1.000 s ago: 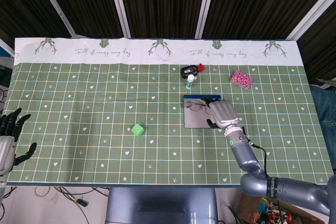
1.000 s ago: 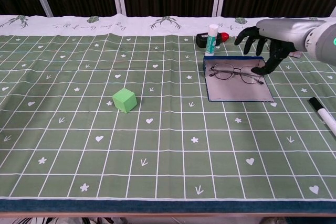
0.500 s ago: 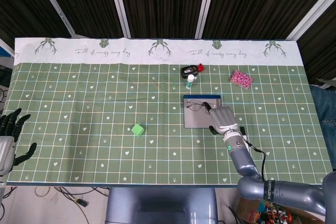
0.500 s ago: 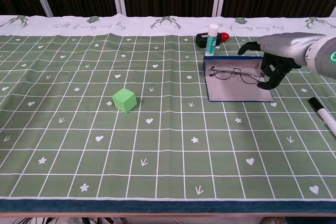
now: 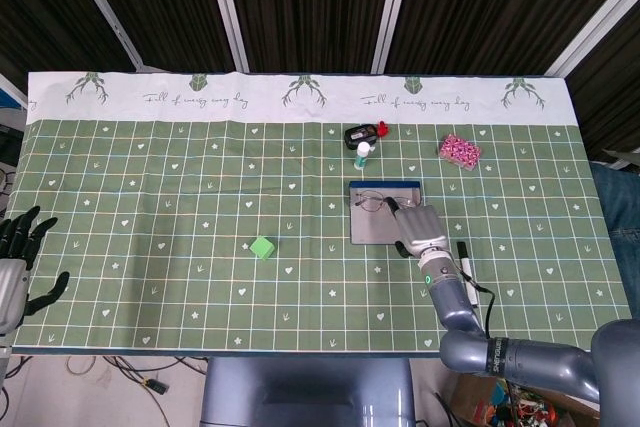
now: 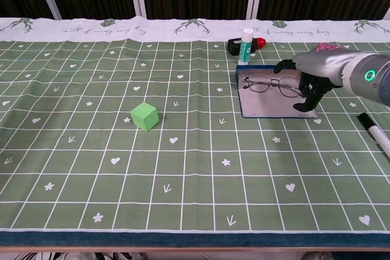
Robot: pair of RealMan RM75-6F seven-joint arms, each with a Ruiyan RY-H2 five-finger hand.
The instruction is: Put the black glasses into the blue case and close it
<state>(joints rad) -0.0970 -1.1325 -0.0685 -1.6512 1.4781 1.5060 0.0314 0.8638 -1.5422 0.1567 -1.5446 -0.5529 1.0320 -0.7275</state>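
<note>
- Step in hand: glasses [image 6: 273, 83] already lie on the open, flat blue case [image 6: 268, 109]; closing is what remains, judged from the layout.
- Right hand [image 6: 308, 83] sits at the case's right edge, fingers curled down over the edge near the right lens; whether it grips the case, touches the frame or holds nothing, cannot tell.
- Left hand [image 5: 20, 257] hangs off the left end of the tabletop [image 5: 150, 277], fingers spread, holding nothing, well apart from everything.
- Next move, a judgement: the hand needs a hold on the case's near flap and must fold it over the glasses without dragging the frame off; the glasses lie toward the far side, so they may need centring first.
- Risk: curled fingers could nudge the right lens.
- Count: one pair of glasses, one case.
- Also one green cube [image 6: 145, 115] left of centre, one white bottle [image 6: 246, 47] just behind the case, one black-and-red item [image 6: 241, 44] beside the bottle, one pink object [image 5: 459, 151] at far right, one marker [image 6: 375, 133] right of the case.
</note>
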